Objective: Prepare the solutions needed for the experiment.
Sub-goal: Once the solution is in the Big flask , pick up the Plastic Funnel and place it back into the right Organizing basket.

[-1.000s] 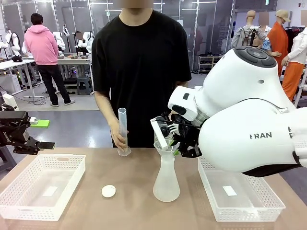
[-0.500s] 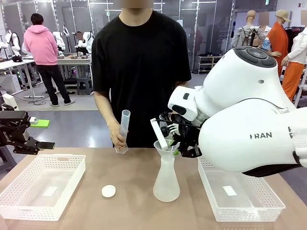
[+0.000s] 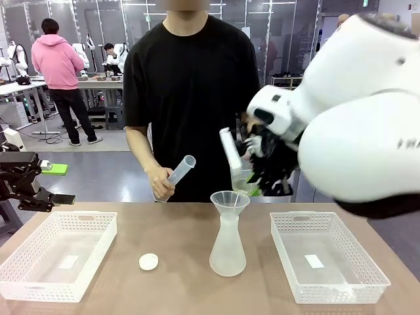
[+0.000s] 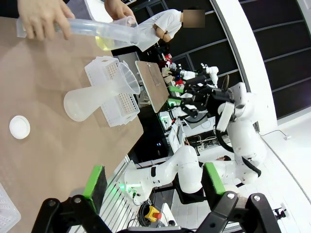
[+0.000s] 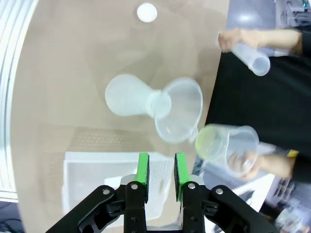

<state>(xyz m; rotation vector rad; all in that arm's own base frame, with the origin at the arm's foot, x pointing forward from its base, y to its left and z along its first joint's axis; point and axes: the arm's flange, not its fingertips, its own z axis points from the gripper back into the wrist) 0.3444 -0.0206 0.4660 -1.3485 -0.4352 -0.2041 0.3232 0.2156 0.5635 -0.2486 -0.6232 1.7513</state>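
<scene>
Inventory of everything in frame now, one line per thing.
flask: 1, frosted, table centre
funnel: 1, clear, in flask neck
left basket: 1, white, table left
right basket: 1, white, table right
cap: 1, white, between left basket and flask
cylinder: 1, clear, tilted, held by person
beaker: 1, clear, held near funnel
liquid: 1, yellow-green, in beaker
person: 1, black shirt, far side
left gripper: 1, black, open, beside left basket
right gripper: 1, black, green pads, raised, narrowly open, empty

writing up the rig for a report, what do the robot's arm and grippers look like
The right arm is a bulky white arm of glossy rounded shells, with dark lettering on its side. The left gripper and right gripper are black two-finger grippers with angular linkages, bolt heads and bright green pads.
</scene>
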